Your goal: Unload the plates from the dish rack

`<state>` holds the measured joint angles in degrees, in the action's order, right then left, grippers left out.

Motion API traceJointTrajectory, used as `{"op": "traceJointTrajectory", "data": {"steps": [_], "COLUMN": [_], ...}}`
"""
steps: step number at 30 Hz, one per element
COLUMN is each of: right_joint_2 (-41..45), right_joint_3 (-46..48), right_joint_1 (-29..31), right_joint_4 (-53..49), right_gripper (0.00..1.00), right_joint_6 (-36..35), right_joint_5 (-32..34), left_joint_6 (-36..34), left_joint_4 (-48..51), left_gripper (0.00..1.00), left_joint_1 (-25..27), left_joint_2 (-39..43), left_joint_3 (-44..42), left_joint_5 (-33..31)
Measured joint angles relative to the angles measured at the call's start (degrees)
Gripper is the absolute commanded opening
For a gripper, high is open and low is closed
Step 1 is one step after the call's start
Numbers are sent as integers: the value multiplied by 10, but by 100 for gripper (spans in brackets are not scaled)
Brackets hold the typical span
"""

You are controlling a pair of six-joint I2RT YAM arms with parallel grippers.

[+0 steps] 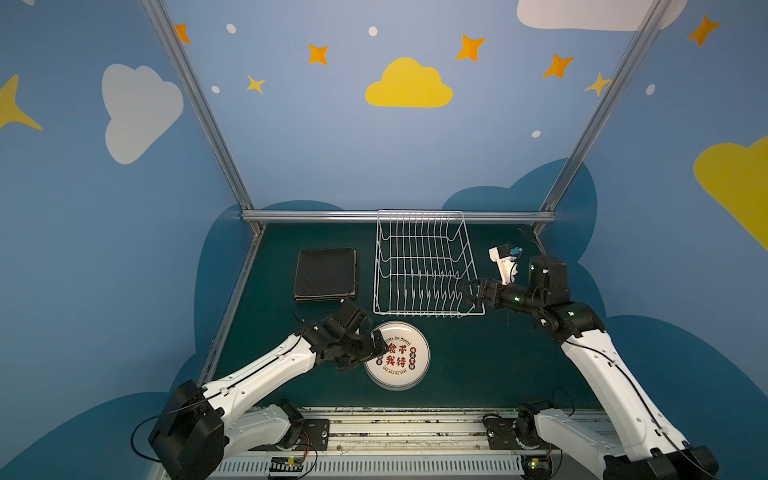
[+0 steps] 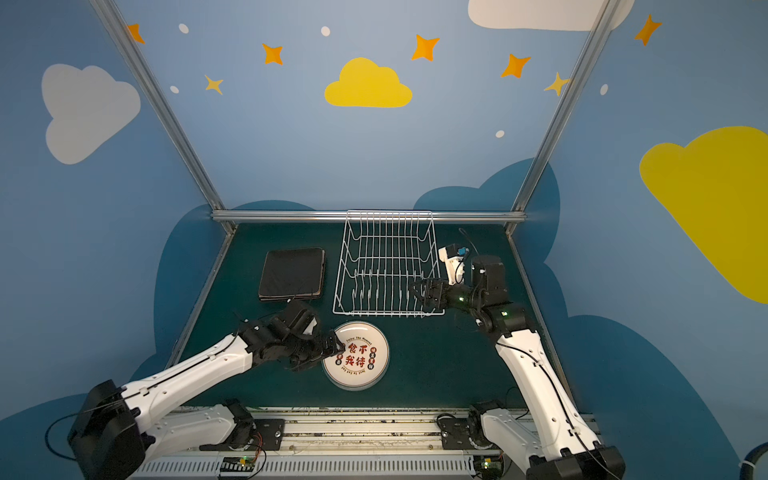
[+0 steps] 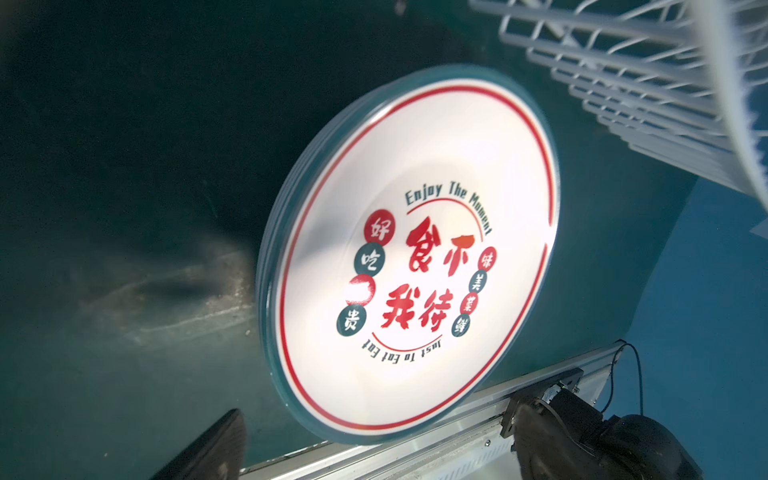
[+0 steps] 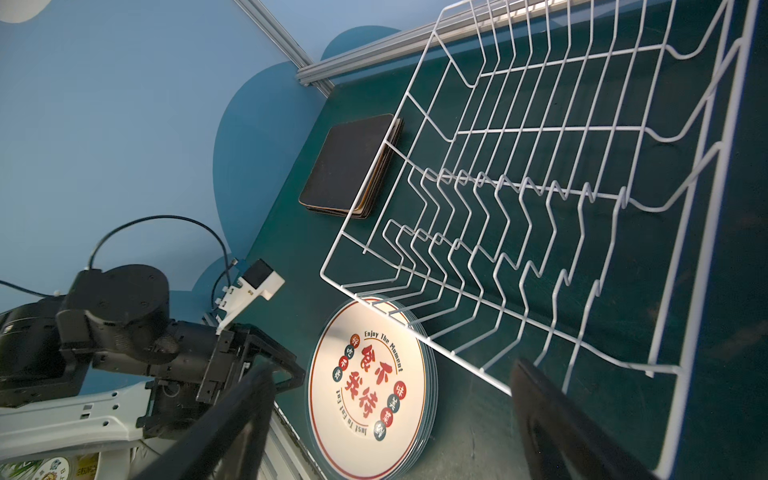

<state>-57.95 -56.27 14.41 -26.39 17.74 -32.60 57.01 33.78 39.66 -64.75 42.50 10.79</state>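
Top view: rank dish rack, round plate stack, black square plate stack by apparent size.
1. dish rack, clearly largest.
2. round plate stack and black square plate stack: near alike. The round one looks slightly bigger but sits nearer the camera, so unranked.

The 2 arms reach inward; left hand (image 1: 370, 354) and right hand (image 1: 467, 296) hang low, jaws spread wide.

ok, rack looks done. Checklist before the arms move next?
1. Dish rack empty of plates: ok.
2. Round plates stacked flat in front of it: ok.
3. Square plates stacked left of it, black backs up: ok.
4. Left gripper fingers open, holding nothing: ok.
5. Right gripper fingers open, holding nothing: ok.
6. Right gripper clear of the rack's wires at its right front corner: cannot tell.
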Motion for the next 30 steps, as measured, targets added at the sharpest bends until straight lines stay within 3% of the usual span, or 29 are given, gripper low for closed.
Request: {"op": "traceJointTrajectory", "data": {"steps": [7, 13, 21, 30], "right_joint_2": [2, 30, 146, 164], "right_joint_3": [0, 16, 117, 287], "right_joint_1": [0, 0, -24, -73], "right_joint_4": [0, 13, 72, 191], "right_gripper": [89, 89, 92, 92], "right_joint_6": [-2, -12, -37, -35], "right_joint_5": [10, 69, 274, 514], "left_joint_6": [-94, -237, -395, -463], "left_joint_4": [-15, -21, -128, -307], "left_gripper": [99, 99, 99, 99], "left_joint_1": [-15, -50, -122, -214], "left_joint_2": [84, 149, 235, 217], "left_joint_3": [21, 48, -11, -179], "left_joint_5": [-39, -131, -296, -378]}}
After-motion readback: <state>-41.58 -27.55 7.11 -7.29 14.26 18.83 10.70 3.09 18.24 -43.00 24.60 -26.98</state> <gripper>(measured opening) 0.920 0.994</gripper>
